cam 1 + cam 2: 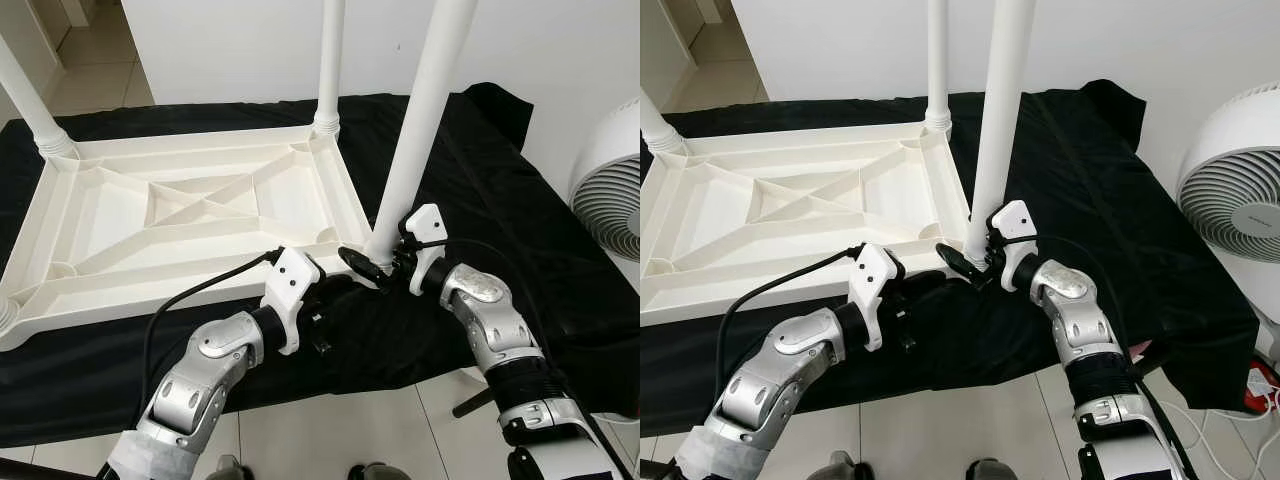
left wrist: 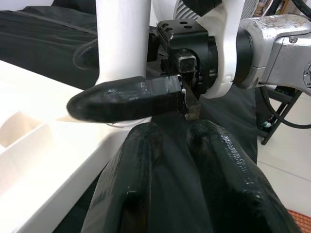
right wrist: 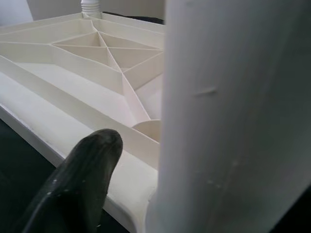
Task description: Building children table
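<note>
Table top (image 1: 190, 215) of white moulded plastic, overturned on a black cloth (image 1: 500, 200) spread over a low platform, ribbed underside facing up. Near-right leg (image 1: 420, 120) standing upright in the corner socket closest to the robot, base just at the rim; a far leg (image 1: 330, 60) planted in the far right corner, another leg (image 1: 25, 100) in the far left corner, a fourth corner at the frame's near left edge too cropped to judge.

Right gripper (image 1: 385, 265) at the foot of the near-right leg, black fingers (image 2: 126, 99) set either side of the tube but not closed on it, judging by the left wrist view. Left gripper (image 1: 325, 320) just beside it over the cloth at the table's near edge, its two fingers (image 2: 146, 184) lying close together with nothing between them.

Likely light and stiff, hollow plastic throughout; smooth round tube apt to slip or spin in hard fingers, so best gripped low near the socket, where leverage on the joint is least. Tall leg prone to lean if pushed high up. Ribs and rim of the top offering firm edges for steadying.

Shallow compartments between the ribs lying bare, nothing in them.

White fan (image 1: 610, 180) on the floor to the right, well apart from the table; tiled floor (image 1: 340, 430) below the cloth's hem
</note>
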`<state>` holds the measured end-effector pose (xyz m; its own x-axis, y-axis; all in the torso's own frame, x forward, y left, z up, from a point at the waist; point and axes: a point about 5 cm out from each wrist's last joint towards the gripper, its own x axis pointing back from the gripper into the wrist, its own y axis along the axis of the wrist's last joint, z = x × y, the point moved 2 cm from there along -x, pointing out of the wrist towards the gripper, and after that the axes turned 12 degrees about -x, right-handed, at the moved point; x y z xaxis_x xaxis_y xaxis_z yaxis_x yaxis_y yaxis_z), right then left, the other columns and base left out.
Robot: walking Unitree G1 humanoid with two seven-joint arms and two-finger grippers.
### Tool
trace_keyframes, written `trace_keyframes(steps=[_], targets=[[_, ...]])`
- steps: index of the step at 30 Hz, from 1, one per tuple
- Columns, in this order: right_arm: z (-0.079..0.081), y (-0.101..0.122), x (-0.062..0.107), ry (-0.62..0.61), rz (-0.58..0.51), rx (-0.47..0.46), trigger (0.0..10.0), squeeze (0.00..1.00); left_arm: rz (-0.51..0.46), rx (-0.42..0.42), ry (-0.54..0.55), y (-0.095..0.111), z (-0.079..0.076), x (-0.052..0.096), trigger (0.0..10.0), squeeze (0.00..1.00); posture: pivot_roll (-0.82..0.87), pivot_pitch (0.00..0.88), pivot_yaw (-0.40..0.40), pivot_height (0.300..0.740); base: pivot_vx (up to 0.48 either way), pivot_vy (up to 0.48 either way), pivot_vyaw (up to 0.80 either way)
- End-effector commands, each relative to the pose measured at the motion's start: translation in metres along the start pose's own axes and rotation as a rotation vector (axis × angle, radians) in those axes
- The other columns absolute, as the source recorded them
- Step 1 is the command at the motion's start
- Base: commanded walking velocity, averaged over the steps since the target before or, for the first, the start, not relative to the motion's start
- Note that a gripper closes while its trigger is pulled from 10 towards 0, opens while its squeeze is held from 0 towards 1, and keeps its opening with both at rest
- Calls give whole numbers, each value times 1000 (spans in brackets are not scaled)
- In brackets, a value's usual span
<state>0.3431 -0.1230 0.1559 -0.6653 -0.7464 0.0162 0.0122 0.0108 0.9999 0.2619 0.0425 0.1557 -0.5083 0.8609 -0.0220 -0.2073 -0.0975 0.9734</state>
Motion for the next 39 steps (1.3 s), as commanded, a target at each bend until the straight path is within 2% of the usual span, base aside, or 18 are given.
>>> trace_keyframes(steps=[1, 7, 15, 16, 17, 18, 19, 21, 24, 25, 26, 28, 29, 32, 36, 39], targets=[[4, -6, -1, 38, 14, -10, 0, 0, 28, -10, 28, -5, 1, 2, 10000, 0, -51, 62, 7, 740, 0, 0, 0], [7, -12, 2, 29, 5, -45, 0, 0, 30, -18, 35, -6, 3, 4, 10000, 0, -56, 66, 12, 740, 0, 0, 0], [9, -17, 5, -47, -14, -97, 0, 0, 34, -26, 41, -6, 6, 6, 10000, 0, -61, 77, 14, 740, 0, 0, 0], [8, -20, 4, -87, -7, -103, 10000, 0, 35, -25, 43, -6, 6, 6, 10000, 0, -62, 77, 14, 740, 0, 0, 0], [8, -20, 4, -87, -7, -103, 10000, 0, 35, -25, 43, -6, 6, 6, 10000, 0, -62, 77, 14, 740, 0, 0, 0], [8, -27, 3, -217, 19, -99, 10000, 0, 37, -21, 47, -7, 7, 8, 10000, 0, -63, 82, 14, 740, 0, 0, 0], [8, -27, 3, -217, 19, -99, 10000, 0, 37, -21, 47, -7, 7, 8, 10000, 0, -63, 82, 14, 740, 0, 0, 0], [10, -32, 2, -346, 29, -136, 10000, 0, 40, -18, 49, -8, 8, 10, 10000, 0, -64, 83, 14, 740, 0, 0, 0], [11, -33, 2, -377, 26, -159, 10000, 0, 41, -18, 49, -8, 8, 10, 10000, 0, -65, 85, 11, 740, 0, 0, 0], [19, -31, 1, -511, -23, -186, 10000, 0, 43, -16, 55, -8, 10, 12, 10000, 0, -61, 90, 10, 740, 0, 0, 0], [21, -32, 2, -596, -31, -188, 10000, 0, 44, -17, 58, -8, 11, 12, 10000, 0, -63, 89, 11, 740, 0, 0, 0], [18, -33, 8, -750, -56, -196, 10000, 0, 44, -20, 61, -8, 12, 12, 10000, 0, -63, 89, 11, 740, 0, 0, 0], [18, -33, 8, -750, -56, -196, 10000, 0, 44, -20, 61, -8, 12, 12, 10000, 0, -63, 89, 11, 740, 0, 0, 0], [19, -36, 14, -865, -65, -218, 10000, 0, 43, -25, 64, -6, 13, 13, 10000, 0, -53, 87, 9, 740, 0, 0, 0], [32, -29, 5, -797, -71, -191, 10000, 0, 38, -21, 71, -5, 15, 14, 10000, 0, -62, 93, 16, 740, 0, 0, 0], [32, -26, 5, -785, -88, -203, 10000, 0, 40, -21, 67, -5, 15, 15, 10000, 0, -63, 87, 14, 740, 0, 0, 0]])
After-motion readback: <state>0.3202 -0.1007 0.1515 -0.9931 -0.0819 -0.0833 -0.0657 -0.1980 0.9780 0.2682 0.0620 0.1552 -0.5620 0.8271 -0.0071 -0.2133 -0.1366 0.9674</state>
